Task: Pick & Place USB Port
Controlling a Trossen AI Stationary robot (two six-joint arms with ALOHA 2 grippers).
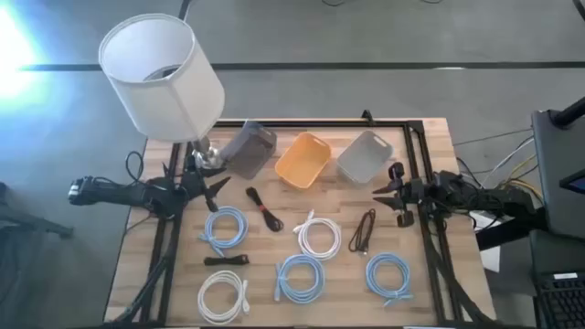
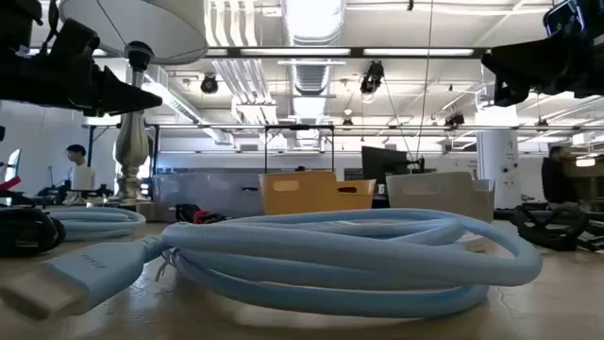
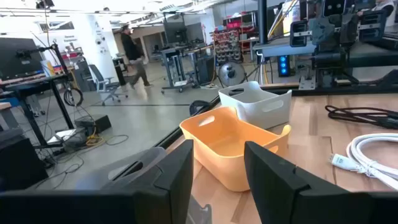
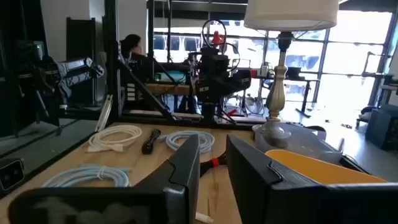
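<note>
Several coiled cables lie flat on the wooden table: light blue coils, white coils, and black cables. In the low view one blue coil fills the foreground. My left gripper hovers open above the table's left side, by the lamp base. It faces the orange bin. My right gripper hovers open above the right side, near the light grey bin. Neither touches anything.
Three bins stand along the far edge: dark grey, orange, light grey. A lamp with a white shade stands at the far left corner, beside my left arm. A black frame borders the table. People show in the room beyond.
</note>
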